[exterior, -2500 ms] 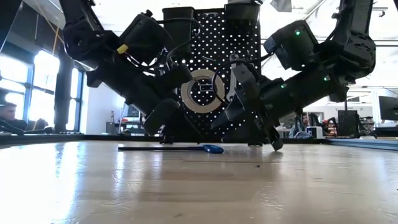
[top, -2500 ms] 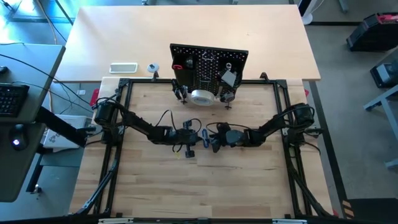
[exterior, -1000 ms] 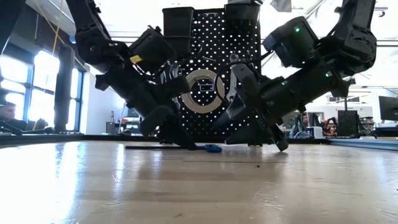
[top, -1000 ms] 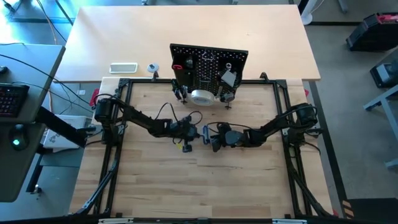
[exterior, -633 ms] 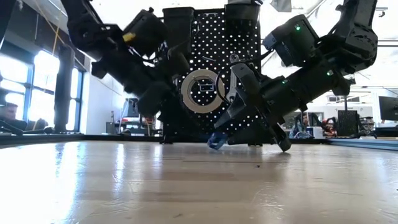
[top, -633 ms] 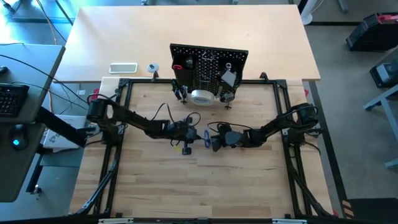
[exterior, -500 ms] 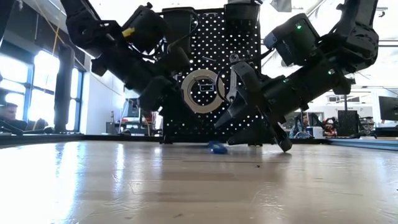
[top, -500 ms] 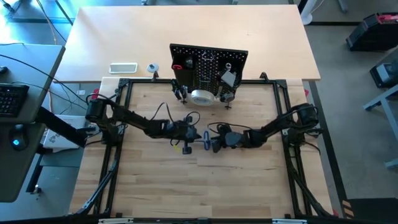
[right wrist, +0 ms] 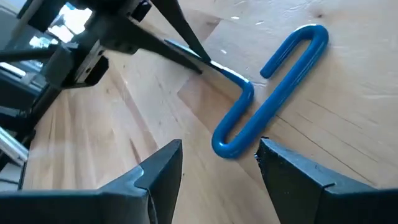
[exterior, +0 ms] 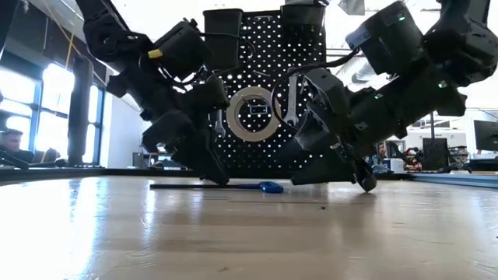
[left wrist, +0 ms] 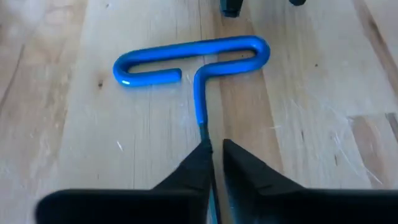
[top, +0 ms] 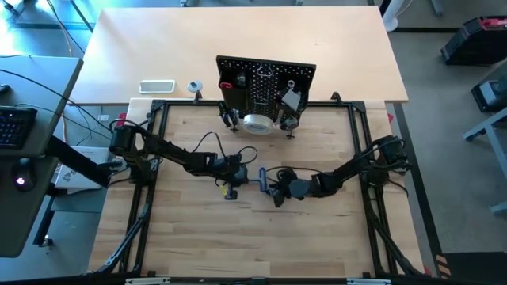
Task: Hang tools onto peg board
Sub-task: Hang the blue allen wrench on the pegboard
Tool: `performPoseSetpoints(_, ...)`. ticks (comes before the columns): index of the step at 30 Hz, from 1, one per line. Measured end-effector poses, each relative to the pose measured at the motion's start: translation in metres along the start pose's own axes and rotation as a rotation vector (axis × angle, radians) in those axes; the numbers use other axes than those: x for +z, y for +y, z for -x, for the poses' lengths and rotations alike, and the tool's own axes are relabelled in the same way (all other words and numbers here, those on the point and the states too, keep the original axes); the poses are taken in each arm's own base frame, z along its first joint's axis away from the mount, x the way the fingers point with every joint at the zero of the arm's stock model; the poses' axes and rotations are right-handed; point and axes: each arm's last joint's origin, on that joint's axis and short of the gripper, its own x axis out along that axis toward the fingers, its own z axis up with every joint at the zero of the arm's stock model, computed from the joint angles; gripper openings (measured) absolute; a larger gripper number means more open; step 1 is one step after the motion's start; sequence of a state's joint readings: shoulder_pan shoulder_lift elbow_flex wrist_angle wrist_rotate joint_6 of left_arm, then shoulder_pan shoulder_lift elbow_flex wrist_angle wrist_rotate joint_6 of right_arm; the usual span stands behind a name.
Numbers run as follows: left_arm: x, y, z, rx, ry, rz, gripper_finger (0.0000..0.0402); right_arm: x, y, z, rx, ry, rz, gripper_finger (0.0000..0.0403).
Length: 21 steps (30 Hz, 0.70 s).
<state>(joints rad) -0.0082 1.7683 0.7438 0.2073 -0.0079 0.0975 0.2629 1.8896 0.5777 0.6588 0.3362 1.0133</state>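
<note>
A blue T-handle hex key (left wrist: 193,56) lies flat on the wood table (top: 261,176), in front of the black peg board (top: 265,79). My left gripper (left wrist: 216,146) slants down over the key's bare shaft, its fingers a narrow gap apart with the shaft between them. My right gripper (right wrist: 221,149) stands open at the blue handle (right wrist: 273,87), one finger on each side of the handle's looped end, touching nothing that I can see. The low view shows both grippers low over the key (exterior: 268,187). My left gripper has the hex key's thin shaft (left wrist: 203,134), just behind the blue handle, running along between its fingers. The shaft lies against the inner side of one finger (left wrist: 198,163). A sliver of table shows between it and the other finger. The key rests flat on the table.
A clear tape roll (exterior: 253,113) and a silver wrench (exterior: 288,105) hang on the peg board, which has black bins on top. The black table frame (top: 356,142) rings the work area. A white slab (top: 157,85) lies on the far table. Open wood lies toward the near edge.
About half a second ago the key's blue handle was tipped up off the table; now the whole key lies flat again. My right gripper has moved a little toward the near edge and stands at the handle's end.
</note>
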Motion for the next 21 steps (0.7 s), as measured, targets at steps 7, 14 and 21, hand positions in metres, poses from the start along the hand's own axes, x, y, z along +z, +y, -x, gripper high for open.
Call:
performPoseSetpoints(7, -0.001, 0.004, -0.003, 0.057, -0.100, 0.025, 0.0104, -0.004, -0.001, 0.002, -0.065, -0.039, -0.060, 0.0206)
performPoseSetpoints(14, -0.012, 0.006, -0.017, 0.036, -0.063, 0.024, 0.0064, 0.002, 0.003, -0.005, -0.132, -0.004, -0.039, 0.0206)
performPoseSetpoints(21, -0.012, 0.006, -0.020, 0.046, -0.081, 0.007, 0.0028, 0.007, 0.008, -0.009, -0.205, 0.026, -0.013, 0.0206)
